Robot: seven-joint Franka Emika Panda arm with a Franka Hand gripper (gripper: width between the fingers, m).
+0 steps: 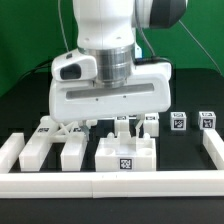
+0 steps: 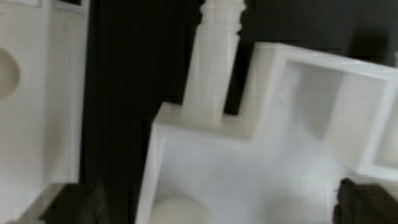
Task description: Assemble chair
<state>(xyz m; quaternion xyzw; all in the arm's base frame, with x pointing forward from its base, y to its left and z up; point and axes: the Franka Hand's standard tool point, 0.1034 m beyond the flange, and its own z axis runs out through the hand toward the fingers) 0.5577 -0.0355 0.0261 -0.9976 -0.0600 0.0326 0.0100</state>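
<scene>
The chair lies in separate white pieces. A wide notched piece with a tag (image 1: 125, 155) stands at the front centre. An X-braced panel (image 1: 55, 128) and two blocky pieces (image 1: 35, 150) (image 1: 73, 153) lie at the exterior view's left. Small tagged cubes (image 1: 178, 122) (image 1: 207, 120) sit at the right. My gripper (image 1: 112, 120) hangs low just behind the notched piece. In the wrist view the gripper (image 2: 222, 208) is open, its dark fingertips (image 2: 80, 205) far apart. The white notched piece (image 2: 249, 150) fills the space between them, and a thin white post (image 2: 214, 60) rises beyond it.
Long white border rails run along the left (image 1: 12, 150), front (image 1: 110, 185) and right (image 1: 212, 150) of the work area. The table is black, with a green backdrop behind. The robot's hand hides the parts directly behind it.
</scene>
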